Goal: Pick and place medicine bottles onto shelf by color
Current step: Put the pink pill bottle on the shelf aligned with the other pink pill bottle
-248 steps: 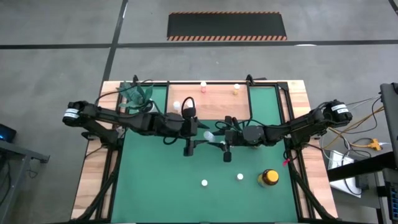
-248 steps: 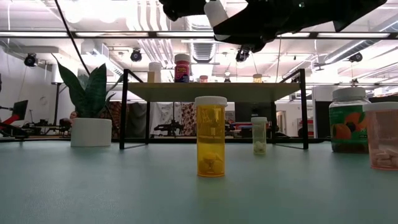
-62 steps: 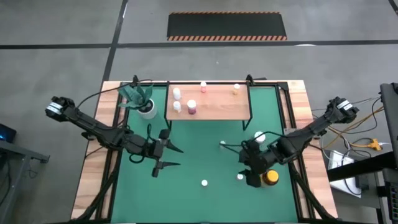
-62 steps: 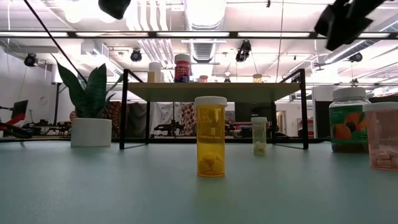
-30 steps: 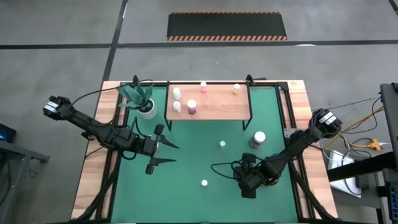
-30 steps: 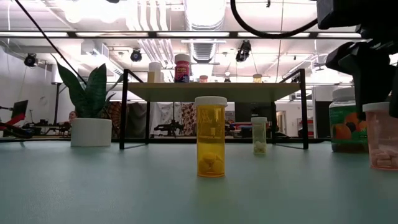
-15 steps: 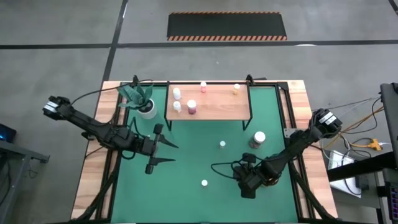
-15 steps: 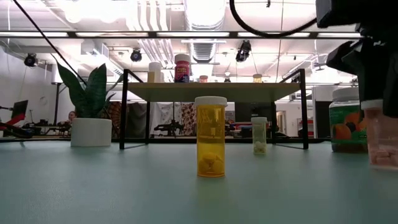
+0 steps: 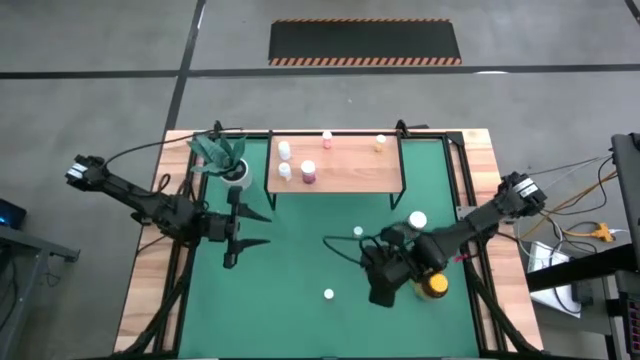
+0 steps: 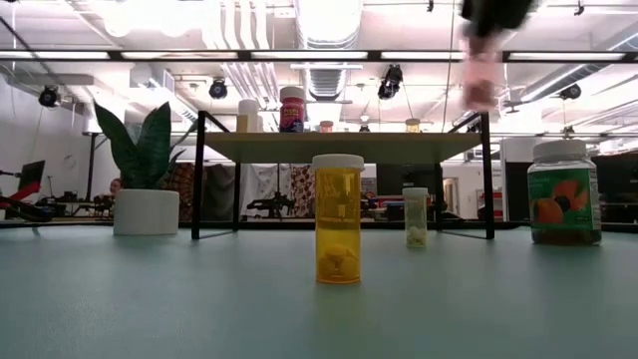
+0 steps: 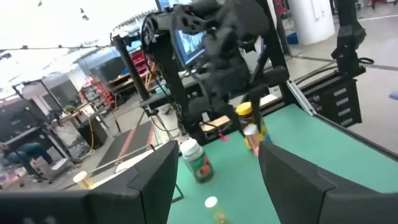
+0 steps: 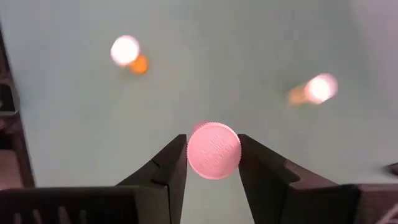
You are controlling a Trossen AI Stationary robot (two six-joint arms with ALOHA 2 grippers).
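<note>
The right gripper (image 12: 213,163) pinches a small pink white-capped bottle (image 12: 214,151) above the green mat (image 9: 300,270), so carrying it to the light-wood shelf (image 9: 350,172) seems next, while the spread left gripper (image 9: 247,229) waits.

Bright ceiling lights (image 10: 319,15) glare — lifted pink bottle (image 10: 482,75) motion-blurred.
</note>
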